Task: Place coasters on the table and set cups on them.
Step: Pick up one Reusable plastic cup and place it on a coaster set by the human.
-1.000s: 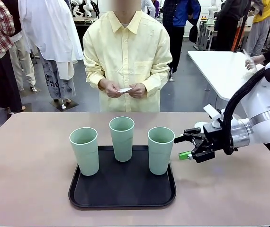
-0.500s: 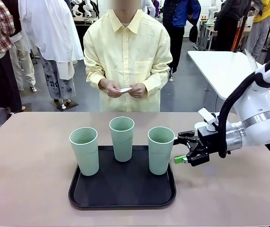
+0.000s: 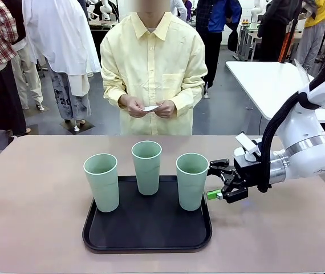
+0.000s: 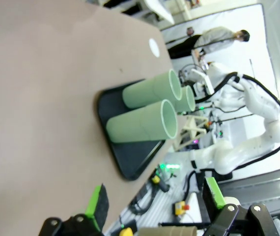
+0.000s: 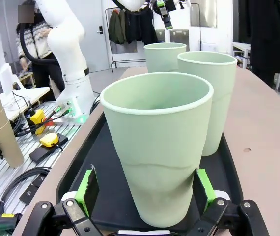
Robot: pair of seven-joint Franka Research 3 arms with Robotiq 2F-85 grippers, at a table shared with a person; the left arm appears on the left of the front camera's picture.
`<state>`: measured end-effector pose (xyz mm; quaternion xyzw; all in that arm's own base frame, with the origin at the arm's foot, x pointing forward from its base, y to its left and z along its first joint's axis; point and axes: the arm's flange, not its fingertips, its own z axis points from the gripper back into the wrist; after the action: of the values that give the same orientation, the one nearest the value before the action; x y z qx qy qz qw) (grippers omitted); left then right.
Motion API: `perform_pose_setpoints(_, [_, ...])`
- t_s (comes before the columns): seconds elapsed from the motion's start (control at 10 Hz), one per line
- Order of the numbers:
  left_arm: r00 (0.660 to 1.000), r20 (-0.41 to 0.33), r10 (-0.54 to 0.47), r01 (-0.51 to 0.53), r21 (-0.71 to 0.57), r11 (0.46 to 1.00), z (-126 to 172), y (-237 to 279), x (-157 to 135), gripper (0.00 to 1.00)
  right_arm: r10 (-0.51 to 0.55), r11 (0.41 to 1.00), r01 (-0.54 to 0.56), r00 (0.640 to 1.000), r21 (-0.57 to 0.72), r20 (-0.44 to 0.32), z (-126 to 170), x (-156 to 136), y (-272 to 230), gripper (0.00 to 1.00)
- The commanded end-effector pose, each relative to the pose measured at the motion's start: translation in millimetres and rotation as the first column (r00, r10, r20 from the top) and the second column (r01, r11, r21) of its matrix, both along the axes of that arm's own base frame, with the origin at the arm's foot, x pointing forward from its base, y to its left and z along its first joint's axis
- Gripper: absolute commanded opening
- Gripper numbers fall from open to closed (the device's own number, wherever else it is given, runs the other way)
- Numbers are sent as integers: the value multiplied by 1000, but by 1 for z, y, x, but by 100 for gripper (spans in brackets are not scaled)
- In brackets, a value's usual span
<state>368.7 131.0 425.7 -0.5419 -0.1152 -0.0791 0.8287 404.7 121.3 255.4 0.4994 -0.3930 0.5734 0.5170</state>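
The hands [image 3: 165,109] of the person across the bench [image 3: 37,217] pinch something thin and white [image 3: 151,108], too small to make out. 3 cups stand upright on a black tray [image 3: 151,228] in the middle of the bench: a left cup [image 3: 101,182] and a right cup [image 3: 192,181] nearer the robot, and a middle cup [image 3: 146,167] farther back.

In the right wrist view the right cup hides part of the other 2, and its foot is in plain view between the tool's fingers. In the left wrist view the farthest cup is mostly covered by the 2 nearer ones.

The right tool [image 3: 211,180] reaches in level from the side with its jaws spread wide. Its 2 green pads sit either side of the right cup's lower wall, just beside it. Whether they touch cannot be told, and nothing is gripped. The tray's raised rim lies directly under the fingers.

The left tool [image 4: 154,206] hangs well apart from the tray. It is partly cut off by the front view's left edge, with jaws wide apart and nothing between them.

A white table [image 3: 265,80] stands behind the right arm.
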Motion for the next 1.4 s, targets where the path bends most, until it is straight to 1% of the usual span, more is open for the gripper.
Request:
perform_pose_setpoints(0.0, [1000,19,-3,3,-17,1000,1,1,0,100,5,999,-6,999,37,32,-14,7,14,100])
perform_pose_setpoints(0.4, [1000,19,-3,3,-17,1000,1,1,0,100,-4,1000,4,1000,6,21,-27,14,25,100])
perform_pose_setpoints(0.6, [1000,19,-3,3,-17,1000,1,1,0,100,-10,1000,11,1000,-6,28,-31,15,30,100])
perform_pose_setpoints(1.1, [1000,19,-3,3,-17,1000,1,1,0,100,-43,999,43,998,-4,48,-36,21,40,100])
perform_pose_setpoints(1.3, [1000,19,-3,3,-17,1000,1,1,0,100,-43,999,43,998,-7,37,-37,21,46,100])
